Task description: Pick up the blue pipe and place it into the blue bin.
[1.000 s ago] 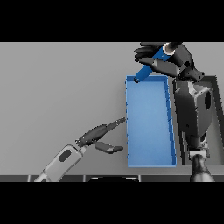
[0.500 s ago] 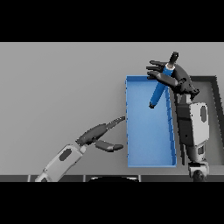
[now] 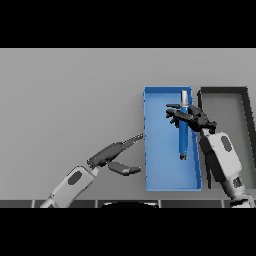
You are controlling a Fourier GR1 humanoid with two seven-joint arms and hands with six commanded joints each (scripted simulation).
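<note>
The blue pipe (image 3: 183, 140), with a pale tip at its far end, is held lengthwise over the blue bin (image 3: 155, 170), close to the bin's right wall. My right hand (image 3: 192, 117) holds the pipe's far half between its thumb and fingers, which point left. My left hand (image 3: 111, 154) rests over the table left of the bin, open, with straight fingers reaching toward the bin's left wall and the thumb held apart below them.
A dark grey bin (image 3: 223, 91) stands directly right of the blue bin, partly covered by my right forearm (image 3: 222, 160). Bare grey tabletop (image 3: 65, 100) stretches to the left and far side.
The right hand came down and toward me over the blue bin and kept hold of the pipe, which went from tilted in the hand to lengthwise over the bin. The left hand stayed put.
</note>
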